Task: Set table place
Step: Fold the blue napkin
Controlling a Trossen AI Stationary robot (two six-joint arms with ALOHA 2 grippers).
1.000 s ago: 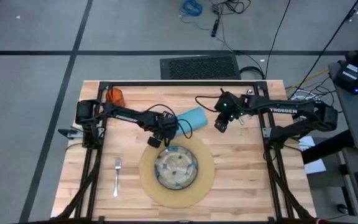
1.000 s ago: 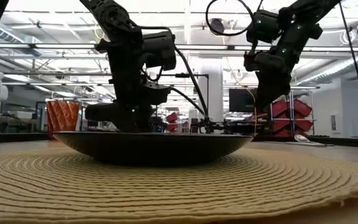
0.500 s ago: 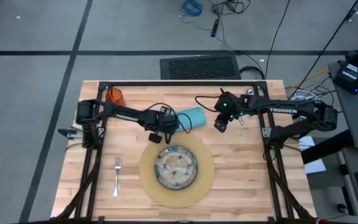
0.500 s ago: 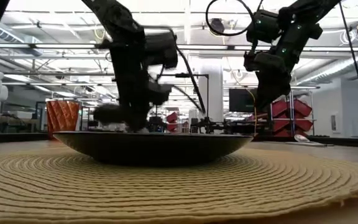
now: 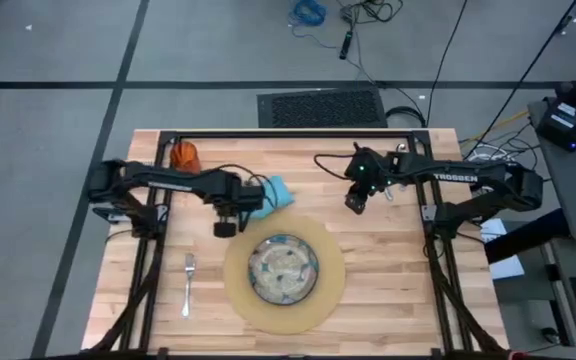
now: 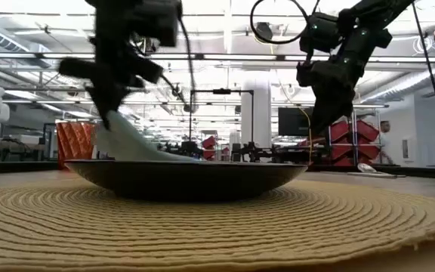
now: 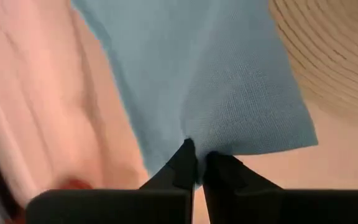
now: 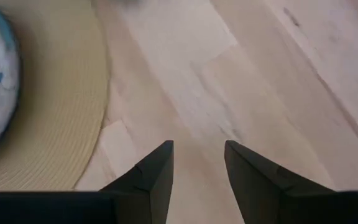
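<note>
Nearest me, the round tan woven mat (image 5: 285,276) lies on the pale butcher-block tabletop (image 5: 388,260), with the speckled grey-green plate (image 5: 283,269) sitting in its middle. The silver fork (image 5: 189,281) rests on the bare wood well to the left of the mat.

The change is just beyond the plate. A second ago the left pincer (image 5: 225,226) was low at the far rim of the plate, beside the teal cloth napkin (image 5: 268,193), which lay flat farther right. Now that arm has swung left and pulled back, and the napkin has come with it: the fingers are pressed together on a fold of the cloth, which trails from the pincer with its lower end apparently dragging on the wood by the plate's far-left edge. I judge this to be the napkin being carried toward the left side of the setting, near the fork. It is not yet laid down.

The left arm stretches across from its base, elbow out, wrist angled down over the tabletop left of the mat. The right pincer (image 8: 196,163) has not shifted; it hovers above bare wood beyond the mat's right side, fingers spread, holding nothing.

At the far left corner stands the small orange cup (image 5: 184,156), untouched.
</note>
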